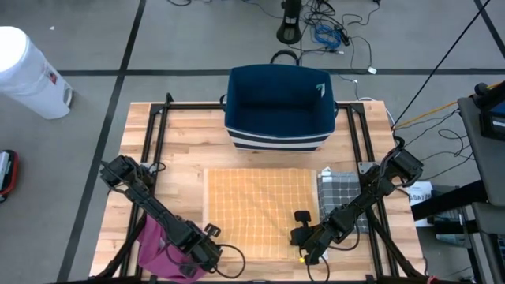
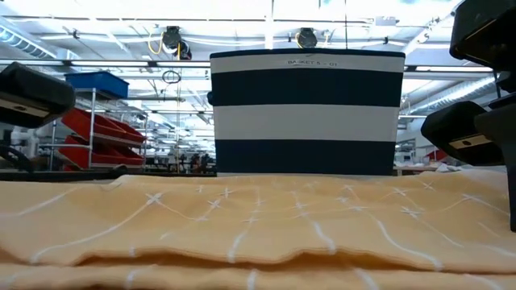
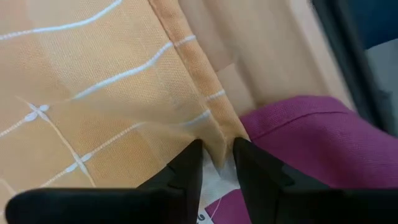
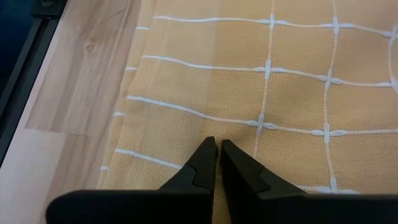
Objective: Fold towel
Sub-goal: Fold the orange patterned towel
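Note:
The orange towel (image 1: 260,211) with thin white grid lines lies spread flat on the wooden table, in front of the basket. My left gripper (image 1: 207,251) stands open at the towel's near left corner. In the left wrist view its two fingertips (image 3: 217,163) stand on either side of the corner's hem (image 3: 214,134). My right gripper (image 1: 304,246) is at the towel's near right corner. Its fingers (image 4: 217,144) are shut and point down onto the cloth (image 4: 280,81). My right gripper is shut on the towel close to its near right corner (image 4: 214,127), coming slanting down from the far right. The fingertips hide the pinched spot, so whether it has one layer or several does not show. The cloth around them lies flat on the table.
A navy and white striped basket (image 1: 280,106) stands at the table's far side, filling the middle of the low view (image 2: 306,113). A magenta cloth (image 1: 156,246) lies just left of my left gripper (image 3: 311,143). A grey checked cloth (image 1: 341,189) lies along the towel's right edge.

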You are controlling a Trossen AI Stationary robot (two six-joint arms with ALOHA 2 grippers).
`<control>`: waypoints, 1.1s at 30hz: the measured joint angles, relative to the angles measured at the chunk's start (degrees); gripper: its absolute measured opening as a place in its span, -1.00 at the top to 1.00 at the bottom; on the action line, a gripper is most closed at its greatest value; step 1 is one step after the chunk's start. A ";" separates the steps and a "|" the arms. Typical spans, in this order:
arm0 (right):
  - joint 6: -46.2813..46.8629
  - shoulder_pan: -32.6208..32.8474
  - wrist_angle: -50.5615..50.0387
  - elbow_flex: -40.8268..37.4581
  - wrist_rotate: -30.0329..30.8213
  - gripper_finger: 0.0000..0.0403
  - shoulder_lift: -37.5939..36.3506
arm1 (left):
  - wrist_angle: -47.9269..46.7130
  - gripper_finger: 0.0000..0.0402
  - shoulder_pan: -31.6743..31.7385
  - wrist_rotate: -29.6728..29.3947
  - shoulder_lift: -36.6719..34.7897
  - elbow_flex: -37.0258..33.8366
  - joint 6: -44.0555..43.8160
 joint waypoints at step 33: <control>-0.60 -2.05 -2.41 -0.01 6.18 0.92 -1.15 | -11.49 0.25 8.19 -1.61 -0.08 0.10 2.51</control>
